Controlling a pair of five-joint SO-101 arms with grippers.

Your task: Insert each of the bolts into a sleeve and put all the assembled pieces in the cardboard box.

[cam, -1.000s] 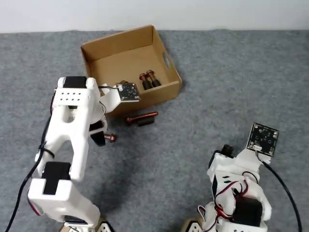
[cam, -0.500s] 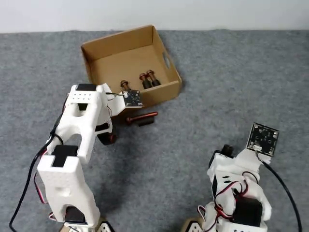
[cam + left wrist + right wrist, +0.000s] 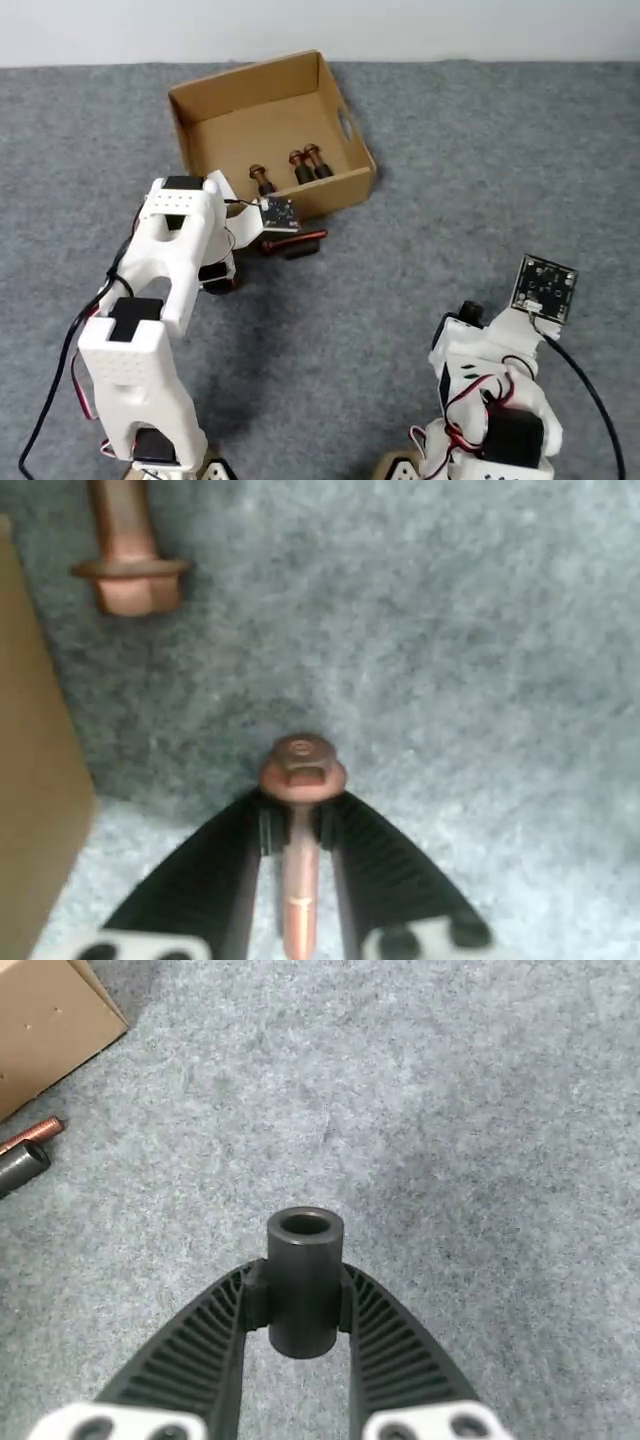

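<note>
My left gripper [image 3: 300, 818] is shut on a copper bolt [image 3: 302, 772], whose hex head points away over the grey carpet. In the high view the left arm [image 3: 175, 255] stands just in front of the cardboard box [image 3: 205, 110]. A second loose bolt [image 3: 296, 239] lies on the carpet by the box's front wall, with a black sleeve [image 3: 303, 252] next to it. Three assembled pieces [image 3: 297, 166] stand inside the box. Above open carpet, my right gripper [image 3: 303, 1290] is shut on a black sleeve [image 3: 304, 1278], its open bore facing away.
The loose bolt [image 3: 125, 555] and the box wall [image 3: 30, 770] lie close ahead of my left gripper. In the right wrist view a box corner [image 3: 50, 1015], a bolt tip [image 3: 32, 1132] and a sleeve end [image 3: 20, 1166] lie far off. Grey carpet spreads between the arms.
The left arm has come down to the carpet, and its gripper has shut on the bolt. The right arm has kept still.
</note>
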